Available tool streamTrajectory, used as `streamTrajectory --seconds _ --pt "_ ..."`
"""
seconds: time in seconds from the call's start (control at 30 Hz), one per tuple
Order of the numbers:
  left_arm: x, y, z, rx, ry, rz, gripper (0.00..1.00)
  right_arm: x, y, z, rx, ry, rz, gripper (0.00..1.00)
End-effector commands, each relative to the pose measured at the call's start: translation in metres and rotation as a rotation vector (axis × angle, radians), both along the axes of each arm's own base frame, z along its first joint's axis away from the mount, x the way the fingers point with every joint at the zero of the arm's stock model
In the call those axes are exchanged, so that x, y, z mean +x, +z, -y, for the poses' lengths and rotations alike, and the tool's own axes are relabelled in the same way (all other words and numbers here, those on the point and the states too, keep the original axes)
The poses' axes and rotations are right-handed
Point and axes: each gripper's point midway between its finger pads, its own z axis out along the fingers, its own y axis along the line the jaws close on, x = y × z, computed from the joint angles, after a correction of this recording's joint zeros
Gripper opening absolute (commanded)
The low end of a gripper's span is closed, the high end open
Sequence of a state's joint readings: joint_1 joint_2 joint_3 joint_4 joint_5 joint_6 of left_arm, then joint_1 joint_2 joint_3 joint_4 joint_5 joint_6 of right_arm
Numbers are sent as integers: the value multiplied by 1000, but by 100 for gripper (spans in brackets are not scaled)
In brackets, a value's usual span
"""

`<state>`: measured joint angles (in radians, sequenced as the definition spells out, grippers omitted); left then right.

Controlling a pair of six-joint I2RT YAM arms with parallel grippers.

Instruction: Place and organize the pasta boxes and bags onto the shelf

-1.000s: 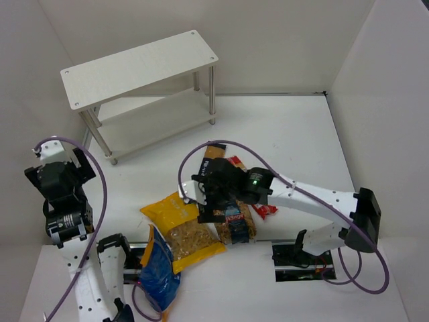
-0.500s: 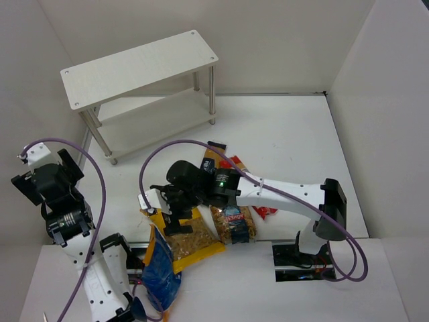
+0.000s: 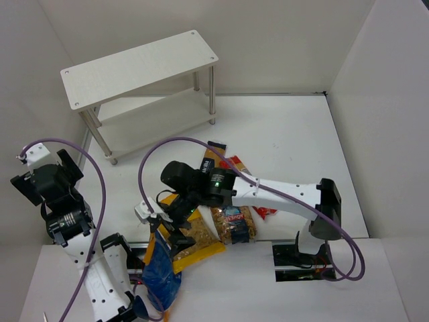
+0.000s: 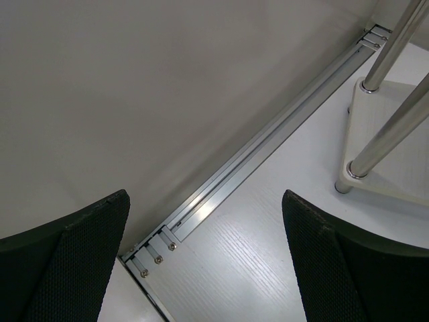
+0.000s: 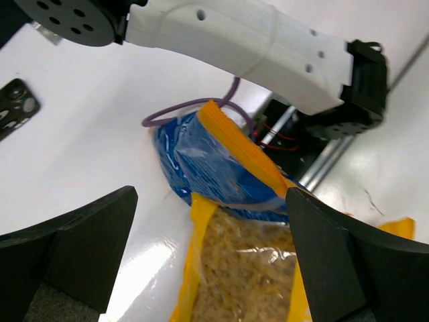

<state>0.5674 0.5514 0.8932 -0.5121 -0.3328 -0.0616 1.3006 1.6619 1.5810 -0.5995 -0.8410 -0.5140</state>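
Observation:
The white two-tier shelf (image 3: pixel 141 67) stands at the back left; its silver legs (image 4: pixel 389 131) show in the left wrist view. The blue bag with orange ends (image 3: pixel 161 275) lies at the near edge, overlapping the yellow windowed bag (image 3: pixel 196 238). The clear blue-labelled bag (image 3: pixel 234 225), the navy-tan box (image 3: pixel 212 158) and the red pack (image 3: pixel 240 165) lie to their right. My right gripper (image 3: pixel 163 228) is open, over the seam of the blue bag (image 5: pixel 214 168) and the yellow bag (image 5: pixel 248 275); it (image 5: pixel 211 258) holds nothing. My left gripper (image 3: pixel 47 181) is open and empty by the left wall.
An aluminium rail (image 4: pixel 268 144) runs along the foot of the left wall, beside the shelf's feet. The left arm's white base (image 5: pixel 241 40) and a purple cable (image 5: pixel 194 107) lie just left of the blue bag. White walls close in the table on three sides.
My right arm has swung left from over the clear bag to over the yellow and blue bags and risen higher. My left arm drew back towards the left wall, then held still.

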Motion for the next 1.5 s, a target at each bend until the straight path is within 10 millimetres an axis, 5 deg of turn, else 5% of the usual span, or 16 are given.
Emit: streamTrajectory --seconds 0.0,0.37,0.57,0.93,1.47 --pt "1 10 -1 11 6 58 100 -21 -1 -1 -7 104 -75 100" --pt "1 14 4 17 -23 78 100 -21 -27 -22 -81 99 -121 100" --pt "0 16 5 22 -23 85 100 -23 -24 -36 -91 116 -163 100" --pt "-2 18 6 27 -23 93 100 -54 -31 -32 -141 195 -199 96" --pt "-3 19 7 33 -23 101 100 -64 -53 -36 -191 225 -220 78"
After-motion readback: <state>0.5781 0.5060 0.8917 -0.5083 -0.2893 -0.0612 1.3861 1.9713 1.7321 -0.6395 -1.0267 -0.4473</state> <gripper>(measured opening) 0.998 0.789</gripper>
